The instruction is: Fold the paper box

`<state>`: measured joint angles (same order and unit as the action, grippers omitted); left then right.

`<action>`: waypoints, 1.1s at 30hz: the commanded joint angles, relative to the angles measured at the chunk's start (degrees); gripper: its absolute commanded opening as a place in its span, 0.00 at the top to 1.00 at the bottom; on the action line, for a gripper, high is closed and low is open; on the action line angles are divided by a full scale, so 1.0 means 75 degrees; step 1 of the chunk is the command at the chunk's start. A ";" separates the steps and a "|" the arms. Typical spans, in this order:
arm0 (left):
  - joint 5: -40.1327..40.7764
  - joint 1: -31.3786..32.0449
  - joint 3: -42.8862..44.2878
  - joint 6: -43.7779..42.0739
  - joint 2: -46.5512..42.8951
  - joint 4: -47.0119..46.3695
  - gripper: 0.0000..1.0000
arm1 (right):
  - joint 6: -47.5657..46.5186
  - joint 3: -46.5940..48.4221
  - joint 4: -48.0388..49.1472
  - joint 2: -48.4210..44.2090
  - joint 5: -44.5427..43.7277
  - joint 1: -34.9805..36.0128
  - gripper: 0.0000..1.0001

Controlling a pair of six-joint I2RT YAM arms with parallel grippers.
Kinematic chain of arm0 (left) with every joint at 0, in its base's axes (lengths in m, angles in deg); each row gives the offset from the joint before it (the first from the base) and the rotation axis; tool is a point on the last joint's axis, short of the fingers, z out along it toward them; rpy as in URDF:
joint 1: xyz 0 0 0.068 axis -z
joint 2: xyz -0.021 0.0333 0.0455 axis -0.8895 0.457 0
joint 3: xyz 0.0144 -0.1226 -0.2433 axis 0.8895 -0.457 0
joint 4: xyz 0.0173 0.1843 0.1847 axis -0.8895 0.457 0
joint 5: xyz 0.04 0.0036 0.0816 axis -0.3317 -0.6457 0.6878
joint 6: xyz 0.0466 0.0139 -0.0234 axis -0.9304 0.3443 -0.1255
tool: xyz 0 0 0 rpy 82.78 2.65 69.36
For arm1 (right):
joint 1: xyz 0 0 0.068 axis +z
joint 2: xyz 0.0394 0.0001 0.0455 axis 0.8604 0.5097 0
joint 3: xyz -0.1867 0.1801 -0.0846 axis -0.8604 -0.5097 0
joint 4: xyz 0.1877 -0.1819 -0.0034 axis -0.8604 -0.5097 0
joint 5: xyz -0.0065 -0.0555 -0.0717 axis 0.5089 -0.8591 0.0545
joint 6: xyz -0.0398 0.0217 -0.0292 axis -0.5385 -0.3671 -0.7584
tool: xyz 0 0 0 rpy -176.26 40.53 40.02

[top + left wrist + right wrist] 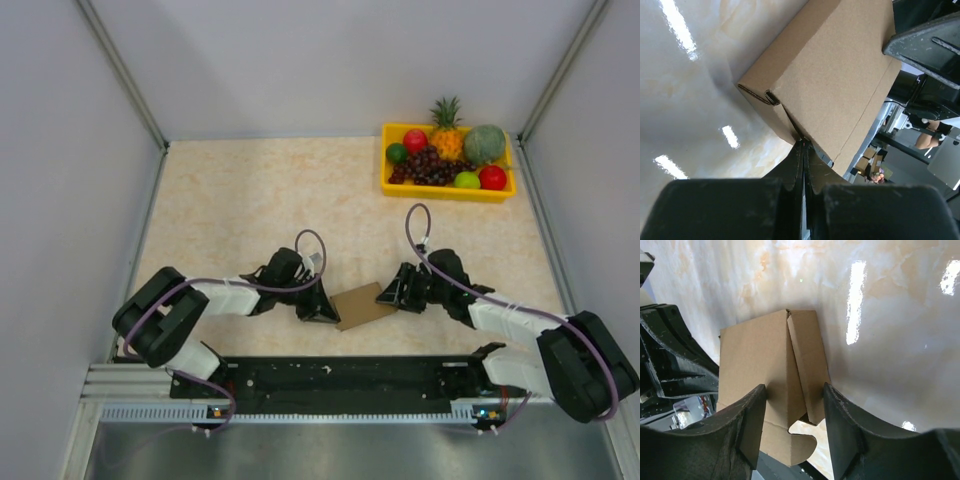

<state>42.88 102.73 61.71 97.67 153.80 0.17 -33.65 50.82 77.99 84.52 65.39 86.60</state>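
paper box (362, 306): found at the near edge of the table (250, 200), between the two arms, well apart from the tray (445, 193) of fruit in the far right corner. already looked like a shallow brown box, not a flat sheet: showed a broad top panel, one long side wall folded down under it, and a doubled-over corner (760, 94) in the left wrist view.

was met at its left end by the left gripper (322, 306), clenched tight, fingers (790, 172) pressed together, tips set against the lower edge of that side wall. could not tell about any thin layer of cardboard pinched there.

was straddled at the other end by the right gripper (398, 292), released, fingers (752, 427) standing apart over the cardboard with a raised crease between them. appeared to grip nothing.

judged well along but not finished: body formed, yet with a notched tab (800, 440) sticking out loose at the right end and a narrow flap (807, 365) beside the crease sitting proud, not tucked. probably left to do: folding that end in, seating the tab, pressing the lid flat.
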 commanded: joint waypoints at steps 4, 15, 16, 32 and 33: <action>0.1333 0.0056 0.0550 -0.1348 -0.0560 0.1355 0.92 | -0.0058 -0.0156 0.0266 0.0139 -0.0063 0.0117 0.53; 0.1241 0.0044 0.0517 -0.2288 -0.1520 0.2482 0.70 | -0.0739 -0.0051 0.0407 0.0537 -0.0133 0.0164 0.53; 0.1229 0.0033 0.0435 -0.2160 -0.1650 0.2471 0.66 | -0.0739 -0.0074 0.0418 0.0537 -0.0122 0.0153 0.53; 0.1310 0.0114 0.0457 -0.1303 -0.0551 0.1064 0.60 | -0.0762 -0.0203 0.0559 0.0525 -0.0180 0.0211 0.59; 0.1485 0.0196 0.0492 -0.1385 -0.0341 0.1227 0.63 | -0.0762 -0.0215 0.0617 0.0537 -0.0169 0.0200 0.60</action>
<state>51.44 102.84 63.33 88.57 147.84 10.42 -37.87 50.45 80.72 87.83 64.78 87.48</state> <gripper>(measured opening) 0.430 0.417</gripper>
